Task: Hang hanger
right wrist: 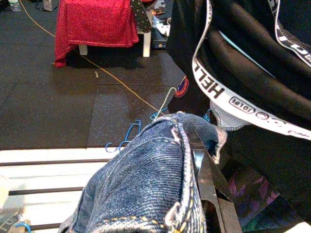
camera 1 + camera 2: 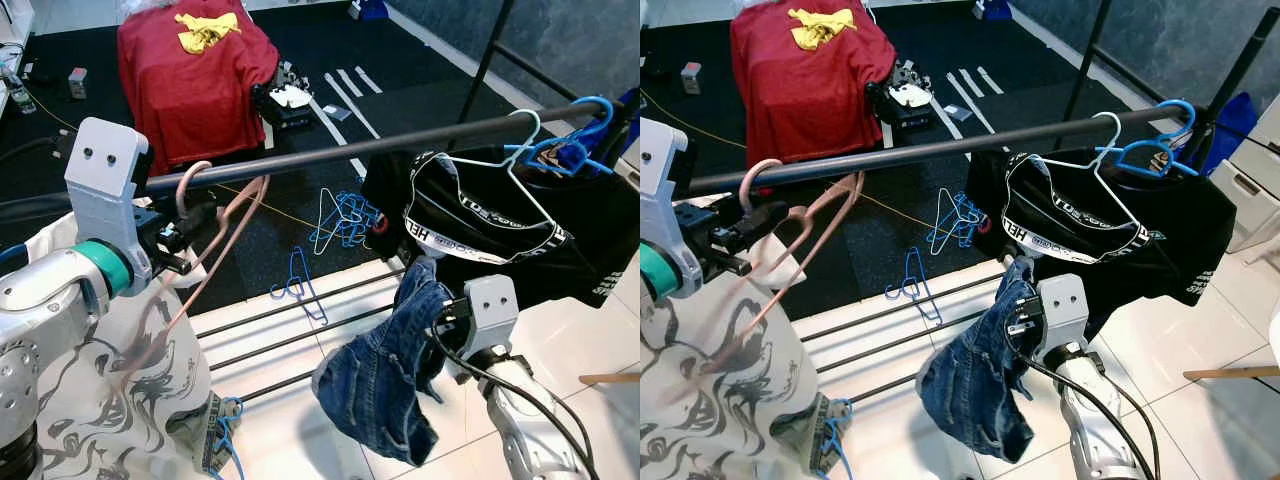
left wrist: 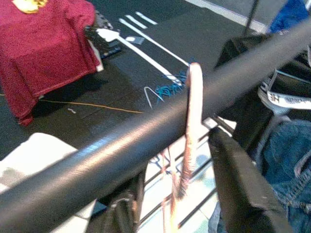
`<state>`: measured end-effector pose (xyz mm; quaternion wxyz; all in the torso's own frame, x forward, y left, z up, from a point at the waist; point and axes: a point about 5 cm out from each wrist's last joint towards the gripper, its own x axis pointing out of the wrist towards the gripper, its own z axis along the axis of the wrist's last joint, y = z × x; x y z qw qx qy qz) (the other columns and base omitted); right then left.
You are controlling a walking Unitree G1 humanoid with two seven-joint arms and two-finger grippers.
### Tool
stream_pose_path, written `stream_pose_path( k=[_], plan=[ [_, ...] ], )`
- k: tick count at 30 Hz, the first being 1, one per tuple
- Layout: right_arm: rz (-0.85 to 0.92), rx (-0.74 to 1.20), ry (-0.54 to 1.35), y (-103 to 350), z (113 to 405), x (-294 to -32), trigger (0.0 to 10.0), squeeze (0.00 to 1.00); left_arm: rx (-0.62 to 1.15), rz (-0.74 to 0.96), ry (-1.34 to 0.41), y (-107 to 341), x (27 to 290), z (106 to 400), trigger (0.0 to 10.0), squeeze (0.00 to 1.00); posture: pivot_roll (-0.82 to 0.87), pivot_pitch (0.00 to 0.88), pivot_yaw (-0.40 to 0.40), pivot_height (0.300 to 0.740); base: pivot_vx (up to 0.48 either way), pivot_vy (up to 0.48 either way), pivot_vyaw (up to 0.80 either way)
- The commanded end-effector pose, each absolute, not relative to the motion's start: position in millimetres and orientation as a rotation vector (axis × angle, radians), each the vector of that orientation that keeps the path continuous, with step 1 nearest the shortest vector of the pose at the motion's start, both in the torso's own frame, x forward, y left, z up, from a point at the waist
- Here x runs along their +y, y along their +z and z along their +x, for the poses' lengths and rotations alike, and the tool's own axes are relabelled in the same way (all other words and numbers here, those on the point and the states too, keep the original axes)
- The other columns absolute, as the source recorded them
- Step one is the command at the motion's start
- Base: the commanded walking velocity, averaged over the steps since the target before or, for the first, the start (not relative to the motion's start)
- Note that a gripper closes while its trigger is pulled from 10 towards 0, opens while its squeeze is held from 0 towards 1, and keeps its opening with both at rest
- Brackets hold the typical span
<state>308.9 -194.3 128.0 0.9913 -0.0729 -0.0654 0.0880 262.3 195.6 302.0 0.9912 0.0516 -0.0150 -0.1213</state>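
A pink hanger hangs by its hook over the dark rail of a drying rack, and a white cloth with black marbling trails below it. My left gripper sits just below the rail at the hanger's neck. It is open, its fingers wide apart on either side of the wire. Lower and to the right, my right gripper is shut on a blue denim garment that drapes over it and hides most of the fingers.
A black shirt on a white hanger and blue hangers occupy the rail's right end. More blue hangers lie on the dark floor. Thin lower rack bars cross beneath. A red-draped table stands behind.
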Motion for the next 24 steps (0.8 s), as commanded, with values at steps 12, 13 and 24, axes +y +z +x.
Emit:
stream_pose_path(
  k=[12,13,24],
  plan=[
    [-0.144,-0.149,0.181,128,308,-193,10.0,0.0,-0.168,0.122,-0.433,314,209,241,10.0,0.0,-0.02,0.172,0.052,0.74,0.0,0.0,0.0],
    [-0.144,-0.149,0.181,128,308,-193,10.0,0.0,-0.168,0.122,-0.433,314,209,241,10.0,0.0,-0.02,0.172,0.052,0.74,0.0,0.0,0.0],
    [-0.144,-0.15,0.192,129,308,-192,10.0,0.0,0.083,0.192,-0.652,260,207,213,10.0,0.0,-0.02,0.178,0.045,0.74,0.0,0.0,0.0]
  ],
)
